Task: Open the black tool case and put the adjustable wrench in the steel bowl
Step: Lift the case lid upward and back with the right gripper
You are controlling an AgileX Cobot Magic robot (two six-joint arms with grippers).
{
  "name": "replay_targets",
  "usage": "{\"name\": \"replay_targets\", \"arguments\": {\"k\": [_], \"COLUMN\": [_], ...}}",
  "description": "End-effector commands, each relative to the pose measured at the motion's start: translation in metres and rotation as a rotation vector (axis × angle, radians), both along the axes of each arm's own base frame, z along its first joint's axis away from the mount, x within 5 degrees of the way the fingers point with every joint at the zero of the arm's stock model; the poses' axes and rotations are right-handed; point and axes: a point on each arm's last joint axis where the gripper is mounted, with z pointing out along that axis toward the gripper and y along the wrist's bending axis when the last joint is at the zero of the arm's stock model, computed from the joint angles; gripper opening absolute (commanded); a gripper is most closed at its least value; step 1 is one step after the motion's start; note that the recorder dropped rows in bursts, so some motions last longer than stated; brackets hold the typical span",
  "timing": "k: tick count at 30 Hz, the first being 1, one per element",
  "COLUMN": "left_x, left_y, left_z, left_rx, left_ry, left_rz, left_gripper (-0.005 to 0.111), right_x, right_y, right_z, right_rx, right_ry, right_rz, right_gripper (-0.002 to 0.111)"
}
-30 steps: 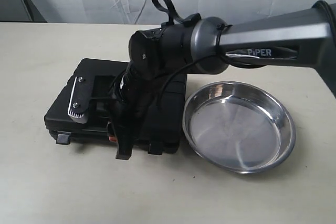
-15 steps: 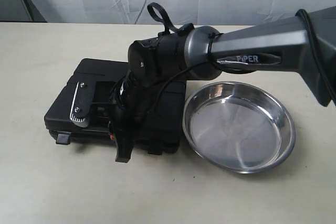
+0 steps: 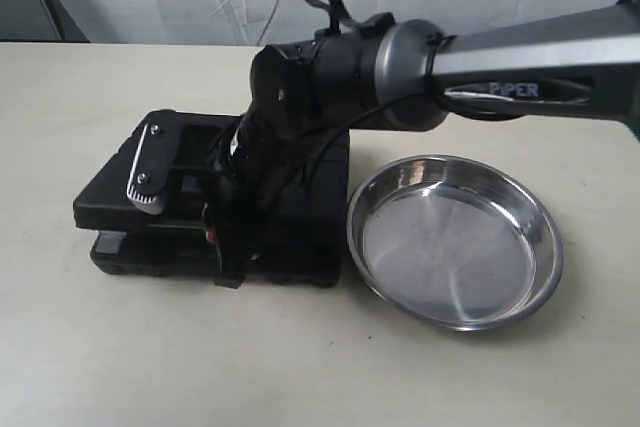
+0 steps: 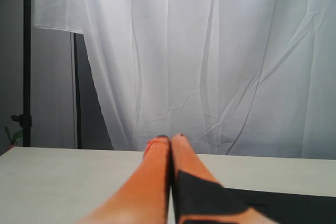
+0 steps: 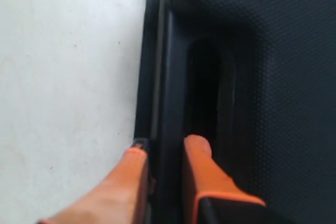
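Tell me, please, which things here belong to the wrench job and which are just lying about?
For the job:
black tool case, lid slightly raised
right hand, straddling the lid's edge
steel bowl, beside the case
wrench: not in view

Just there:
left hand, shut, holding nothing
white curtain
table

You will find the black moulded-plastic tool case (image 5: 283, 51) matt, its lid covered with a fine stippled grain. The wide round stainless-steel bowl (image 3: 455, 247) is polished metal, glossy enough to mirror its surroundings. The small silver plate (image 3: 146, 173) on the right gripper looks like metal with a duller sheen. The orange fingers (image 5: 121, 187) of the right gripper (image 5: 167, 145) are smooth, matt and rubber-like. The off-white tabletop (image 3: 300, 367) is smooth and matt; the white curtain (image 4: 210, 51) is thin, creased cloth
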Motion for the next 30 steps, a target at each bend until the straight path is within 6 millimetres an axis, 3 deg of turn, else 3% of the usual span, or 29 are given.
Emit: {"name": "replay_targets", "arguments": {"k": [1, 6, 11, 21, 30], "left_x": [0.0, 0.0, 0.0, 0.0, 0.0], "left_y": [0.0, 0.0, 0.0, 0.0, 0.0], "left_z": [0.002, 0.002, 0.002, 0.002, 0.002], "left_rx": [0.001, 0.001, 0.001, 0.001, 0.001], "left_ry": [-0.004, -0.004, -0.004, -0.004, -0.004], "left_rz": [-0.008, -0.008, -0.008, -0.008, -0.008], "left_gripper": [0.0, 0.0, 0.0, 0.0, 0.0], "right_x": [0.001, 0.004, 0.013, 0.028, 0.07], "right_y": [-0.002, -0.006, -0.005, -0.008, -0.033], "right_z": [0.043, 0.078, 0.095, 0.103, 0.092], "right_rx": [0.106, 0.188, 0.242, 0.269, 0.287], "right_ry": [-0.125, -0.286, -0.488, -0.65, -0.726], "right_rz": [0.004, 0.003, 0.022, 0.035, -0.079], "right_gripper": [0.0, 0.0, 0.0, -0.001, -0.001]}}
